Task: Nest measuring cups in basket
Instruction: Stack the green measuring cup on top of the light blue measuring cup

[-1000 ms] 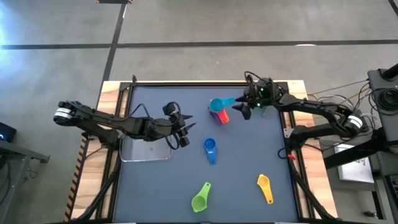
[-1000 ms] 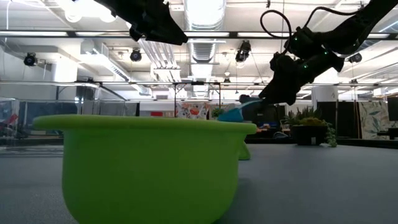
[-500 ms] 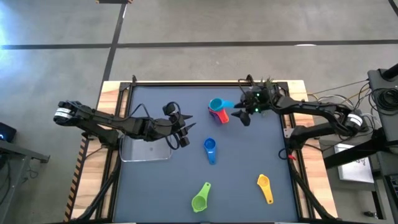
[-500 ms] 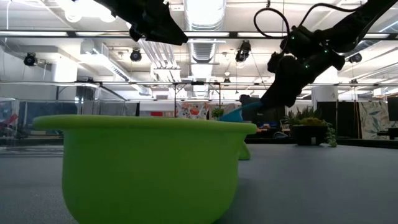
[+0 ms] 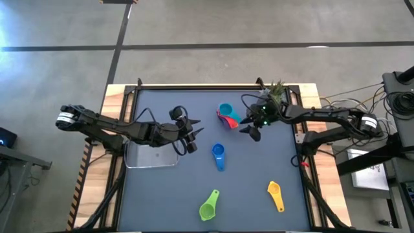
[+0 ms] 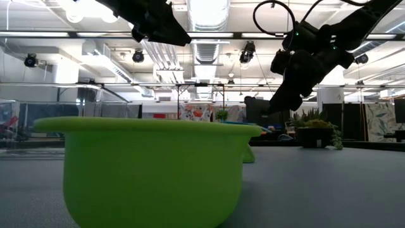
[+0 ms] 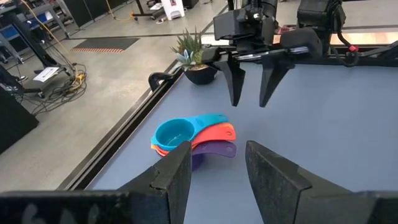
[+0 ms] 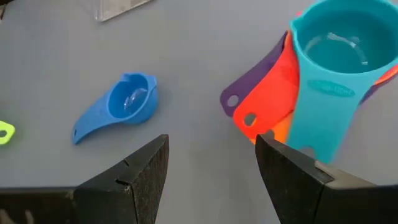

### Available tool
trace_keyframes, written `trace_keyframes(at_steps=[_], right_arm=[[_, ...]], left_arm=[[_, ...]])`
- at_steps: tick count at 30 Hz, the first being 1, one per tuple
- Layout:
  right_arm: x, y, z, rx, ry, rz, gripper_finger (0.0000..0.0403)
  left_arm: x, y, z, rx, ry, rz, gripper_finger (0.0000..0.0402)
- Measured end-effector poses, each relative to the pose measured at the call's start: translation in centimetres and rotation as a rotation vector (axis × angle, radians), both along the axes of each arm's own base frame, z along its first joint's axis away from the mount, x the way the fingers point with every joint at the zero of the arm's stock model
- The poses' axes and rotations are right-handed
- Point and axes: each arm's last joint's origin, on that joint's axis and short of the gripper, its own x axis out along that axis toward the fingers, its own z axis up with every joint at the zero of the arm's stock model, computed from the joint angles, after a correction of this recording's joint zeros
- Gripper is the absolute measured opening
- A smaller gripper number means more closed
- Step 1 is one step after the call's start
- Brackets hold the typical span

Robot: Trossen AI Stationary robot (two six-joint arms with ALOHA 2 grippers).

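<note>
Four measuring cups sit nested on the table at mid-far: teal [image 5: 225,109] on top, over red [image 8: 268,93], orange [image 8: 278,133] and purple [image 8: 247,82], with their handles fanned out. My right gripper [image 5: 250,127] hangs open just right of this stack [image 7: 189,134] and touches nothing. The blue cup [image 5: 218,155], lime green cup [image 5: 208,206] and yellow cup [image 5: 275,194] lie singly on the mat. My left gripper [image 5: 191,138] is open in the air at the right edge of the clear basket [image 5: 152,156], which has no cup in it.
A small potted plant [image 5: 275,90] stands at the far edge behind my right gripper. The lime green cup [image 6: 152,171] fills the near part of the low view. A raised rail runs along the table's far edge. Open mat lies between the stack and the basket.
My right gripper has let go of the teal cup's handle and drawn back a little toward the near edge, sinking slightly. The teal cup has settled down into the stack, its handle dropped level. My left arm has kept still.
</note>
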Motion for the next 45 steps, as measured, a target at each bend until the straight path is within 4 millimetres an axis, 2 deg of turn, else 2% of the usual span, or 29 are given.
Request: trace_keyframes(at_steps=[8,15,19,23,26,31,40,45], right_arm=[[0.7,1.0,0.3,-0.019,-0.05,0.049,0.0227],[1.9,4.4,0.4,-0.031,-0.086,0.202,0.022],[2.4,6.2,0.6,-0.035,-0.115,0.265,0.0214],[2.6,7.6,0.6,-0.072,-0.108,0.277,0.0206],[2.7,8.5,0.6,-0.074,-0.108,0.309,0.02],[2.6,9.7,0.7,-0.067,-0.116,0.368,0.0188],[2.1,11.4,-0.2,-0.063,-0.198,0.43,0.0172],[1.8,11.6,-0.2,-0.064,-0.242,0.446,0.0167]], left_arm=[[0.2,-0.4,-0.5,-0.098,-0.005,-0.104,0.0134],[2.0,-0.7,-4.2,-0.149,0.088,-0.096,0.0134],[3.3,-1.2,-6.3,-0.177,0.122,-0.149,0.0134],[4.2,-1.7,-7.6,-0.204,0.145,-0.204,0.0134],[4.9,-2.4,-7.8,-0.223,0.156,-0.252,0.0134],[5.7,-4.5,-6.9,-0.293,0.138,-0.324,0.0133],[5.1,-11.1,-5.3,-0.359,0.235,-0.448,0.0115],[4.9,-13.8,-5.8,-0.458,0.271,-0.438,0.0114]])
